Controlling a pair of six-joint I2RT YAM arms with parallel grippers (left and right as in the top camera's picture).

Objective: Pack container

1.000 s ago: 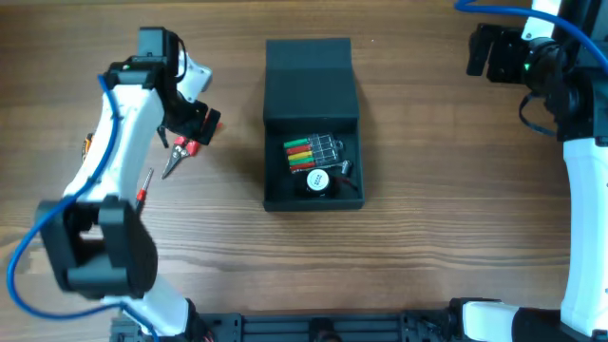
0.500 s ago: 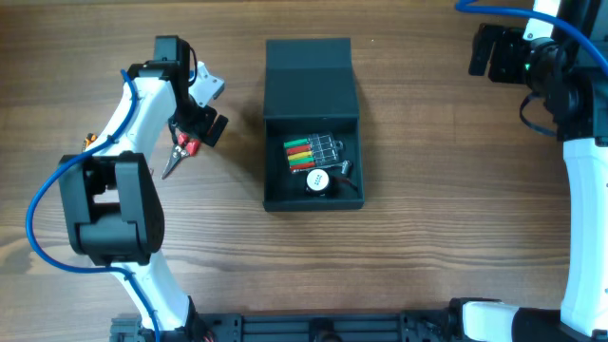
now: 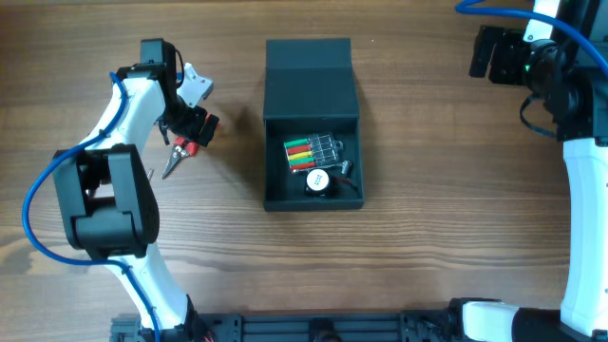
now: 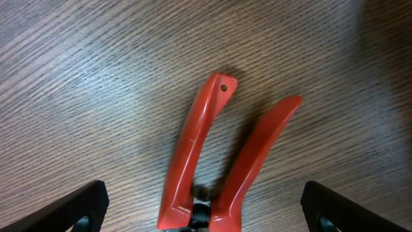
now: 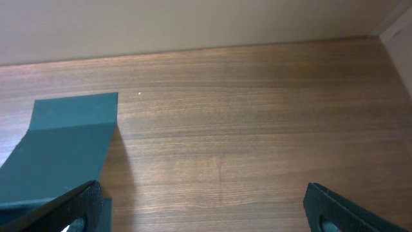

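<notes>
The dark teal-grey container (image 3: 278, 112) lies mid-table with its flap lid (image 3: 309, 74) open toward the back; the lid also shows in the right wrist view (image 5: 61, 148). Inside are coloured tools (image 3: 300, 154) and a white round item (image 3: 317, 181). Red-handled pliers (image 3: 179, 152) lie on the wood left of the container. My left gripper (image 3: 193, 128) is open just above the pliers' handles (image 4: 219, 154), fingers wide on either side, not touching. My right gripper (image 3: 486, 52) is open and empty at the far right back.
A small red-tipped tool (image 3: 144, 188) lies on the wood beside the left arm, left of the pliers. The wooden table (image 3: 437, 218) stretches right of the container. A wall edge runs along the back in the right wrist view (image 5: 193, 26).
The left arm swung toward the back and its wrist came down over the pliers. The pliers, the container and the right arm have not moved.
</notes>
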